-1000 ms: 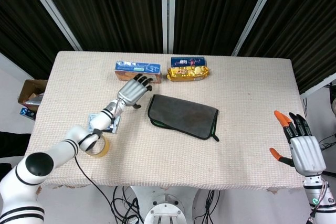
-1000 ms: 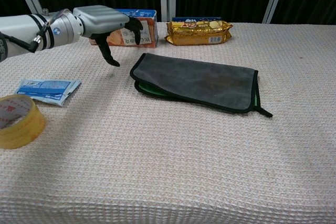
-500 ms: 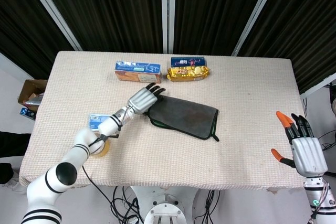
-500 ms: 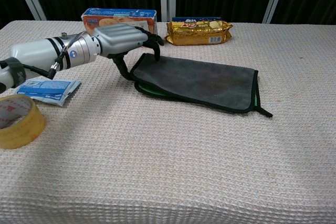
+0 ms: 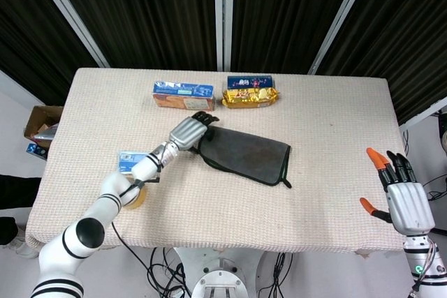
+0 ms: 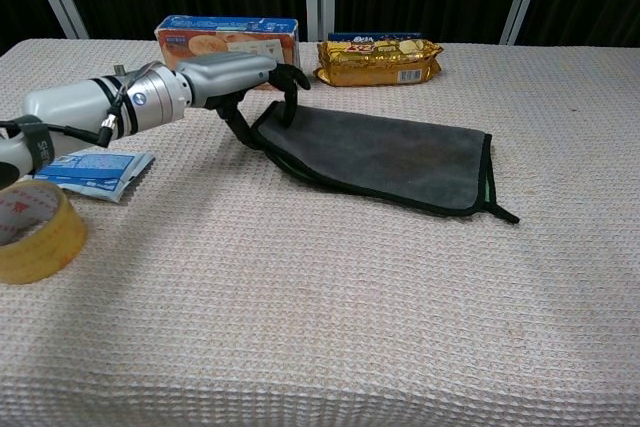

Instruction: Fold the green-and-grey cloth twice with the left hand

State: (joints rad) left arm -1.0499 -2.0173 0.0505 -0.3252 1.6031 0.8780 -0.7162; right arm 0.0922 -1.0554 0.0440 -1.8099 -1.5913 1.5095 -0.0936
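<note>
The green-and-grey cloth (image 5: pixel 249 153) (image 6: pixel 395 155) lies folded in half near the table's middle, grey side up, with a green edge showing at its right end. My left hand (image 5: pixel 188 130) (image 6: pixel 238 83) is at the cloth's left end. Its fingers curl over the top corner and the thumb is tucked under the edge, which is raised slightly off the table. My right hand (image 5: pixel 401 197) hangs off the table's near right corner with its fingers spread, holding nothing; the chest view does not show it.
A blue biscuit box (image 5: pixel 183 93) (image 6: pixel 227 37) and a yellow snack pack (image 5: pixel 250 95) (image 6: pixel 380 59) lie behind the cloth. A blue sachet (image 5: pixel 128 162) (image 6: pixel 90 169) and a tape roll (image 5: pixel 134 197) (image 6: pixel 35 232) sit to the left under my forearm.
My left hand swung from beside the biscuit box down to the cloth's left end and closed its fingers on the edge, lifting it slightly. The right hand stayed put.
</note>
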